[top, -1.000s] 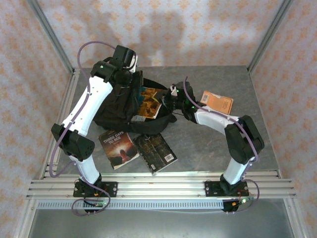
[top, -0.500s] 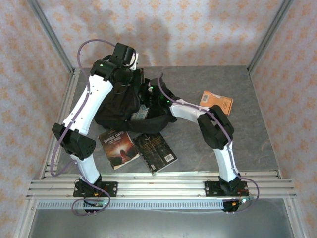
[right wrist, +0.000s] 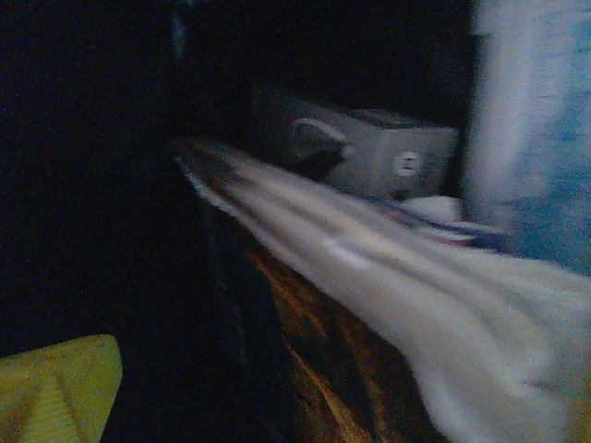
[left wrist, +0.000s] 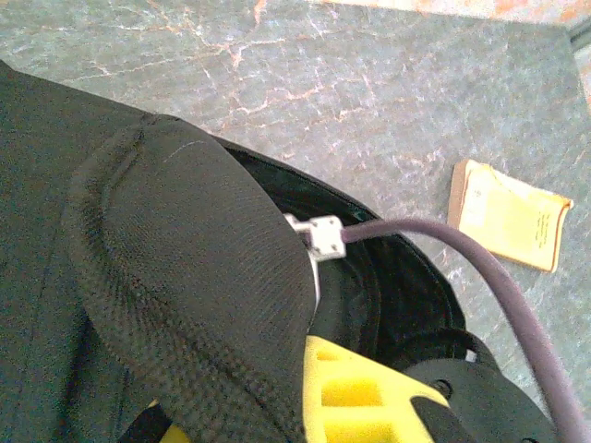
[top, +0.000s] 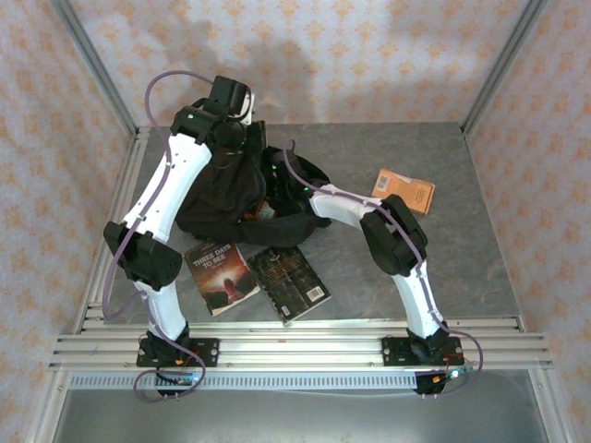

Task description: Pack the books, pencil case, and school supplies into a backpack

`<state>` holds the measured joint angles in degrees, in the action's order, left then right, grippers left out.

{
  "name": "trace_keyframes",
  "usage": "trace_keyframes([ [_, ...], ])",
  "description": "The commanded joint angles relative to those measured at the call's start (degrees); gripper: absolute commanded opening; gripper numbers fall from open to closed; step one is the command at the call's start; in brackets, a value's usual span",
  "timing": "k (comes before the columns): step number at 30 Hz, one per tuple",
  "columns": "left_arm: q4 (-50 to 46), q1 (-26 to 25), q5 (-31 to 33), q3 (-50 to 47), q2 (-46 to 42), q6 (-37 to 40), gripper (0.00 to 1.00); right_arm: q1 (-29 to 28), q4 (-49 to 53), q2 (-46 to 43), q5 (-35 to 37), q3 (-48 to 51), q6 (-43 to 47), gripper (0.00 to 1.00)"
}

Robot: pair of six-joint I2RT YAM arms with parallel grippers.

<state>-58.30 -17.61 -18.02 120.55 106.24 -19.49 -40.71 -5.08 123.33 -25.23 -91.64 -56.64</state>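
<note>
Backpack (top: 214, 214): R fingers (right wrist: 55, 395) now deep inside w/ book (right wrist: 309, 369), opening unclear; L fingers (left wrist: 360, 397) clamped on it.

The top external camera looks steeply down from above and behind the mounting rail (top: 295, 343) (it lies at 6 o'clock), with the table (top: 462, 268) running toward 12. The left wrist camera hangs close over the backpack (left wrist: 166, 277). Both views share the backpack and the orange booklet (left wrist: 508, 214), at 3 o'clock here. The right wrist camera sits very near dark, blurred surfaces.
</note>
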Motion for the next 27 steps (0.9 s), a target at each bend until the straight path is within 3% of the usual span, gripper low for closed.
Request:
trace_keyframes([
  [1,6.2,1.5,0.8,-0.4,0.2,-2.2,0.00,2.1,5.1,-8.9,2.7,2.4,6.8,0.99],
  [10,6.3,3.5,6.4,5.7,6.5,-3.4,0.00,3.4,13.0,-25.7,18.4,12.1,19.0,0.99],
  [15,5.2,3.7,8.5,12.0,11.2,-2.3,0.00,3.3,14.9,-33.3,20.1,17.4,22.9,0.97],
  [19,1.6,3.4,2.5,15.1,14.7,-3.1,0.00,3.3,15.3,-37.6,17.9,22.7,25.5,0.94],
  [22,2.5,2.4,0.0,9.1,11.8,-4.1,0.18,2.6,17.0,-39.6,16.7,25.9,28.2,0.92],
  [25,7.0,1.4,0.7,-2.9,3.9,-5.2,0.40,1.3,19.8,-40.9,16.6,28.5,30.8,0.89],
  [27,9.0,1.5,1.7,-9.3,-2.5,-6.2,0.49,0.5,21.7,-41.4,16.0,29.9,31.8,0.88],
])
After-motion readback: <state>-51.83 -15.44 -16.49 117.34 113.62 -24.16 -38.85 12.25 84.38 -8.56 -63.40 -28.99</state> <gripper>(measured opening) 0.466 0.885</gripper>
